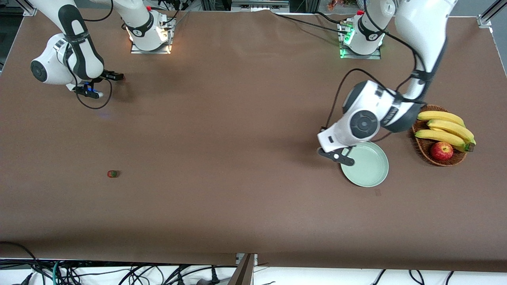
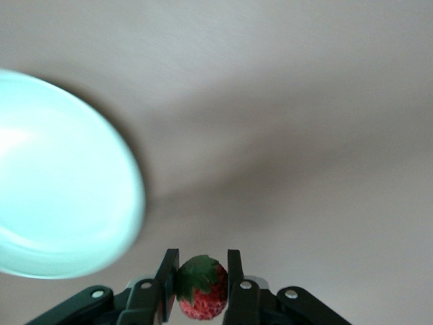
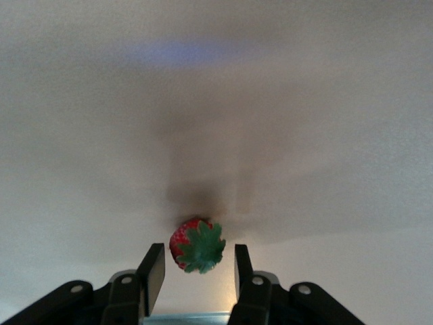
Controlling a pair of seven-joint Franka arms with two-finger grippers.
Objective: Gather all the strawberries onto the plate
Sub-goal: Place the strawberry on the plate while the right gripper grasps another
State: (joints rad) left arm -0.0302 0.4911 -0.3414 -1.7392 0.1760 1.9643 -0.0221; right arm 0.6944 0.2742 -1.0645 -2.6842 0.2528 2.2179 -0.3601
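Left gripper (image 2: 201, 284): clamped on a strawberry (image 2: 201, 296); I see it just beside the plate (image 1: 366, 166), above the table (image 1: 237, 138).
Right gripper (image 3: 193, 271): jaws part open, straddling a second berry (image 3: 195, 245) on the table near its arm's end; contact, I cannot tell.
Third berry (image 1: 112, 173): loose on the table, nearer the front camera.
Views: only the wrist cameras show me the two berries clearly.
Basket (image 1: 425, 148): bananas (image 1: 445, 128), apple (image 1: 441, 151), beside the plate.
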